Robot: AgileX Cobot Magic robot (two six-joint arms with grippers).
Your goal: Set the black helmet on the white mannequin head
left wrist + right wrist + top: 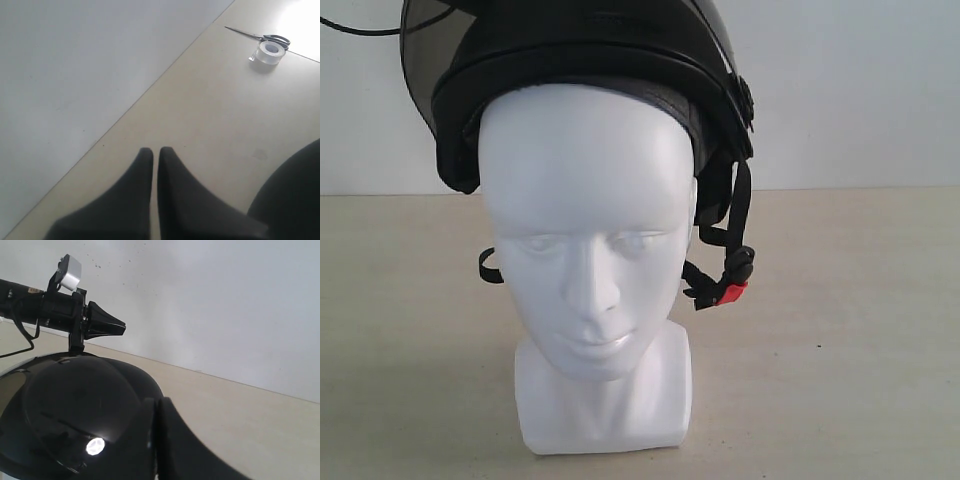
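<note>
**Helmet sitting on the mannequin head, both jaws closed**

The black helmet (600, 50) is sitting on top of the white mannequin head (585, 200), covering the crown down to the forehead and tilting a little to one side. Its smoky visor (425, 60) is standing raised, clear of the face. The chin straps (740, 215) are hanging loose beside the cheeks, with the red buckle tab (732, 292) dangling next to the jaw line. The head is standing upright on its blocky base on the beige worktop (860, 350).

The left gripper (155, 150) is hovering over bare worktop, its jaws drawn almost together with only a thin slit between them and nothing in it; a dark curve of the helmet is showing just beside it. Scissors (267, 37) and a roll of clear tape (270, 51) are lying together far off near the worktop's edge.

The right gripper (157, 401) is hanging close above the helmet's glossy shell, its jaws pressed together; whether they are touching the shell cannot be told.
</note>
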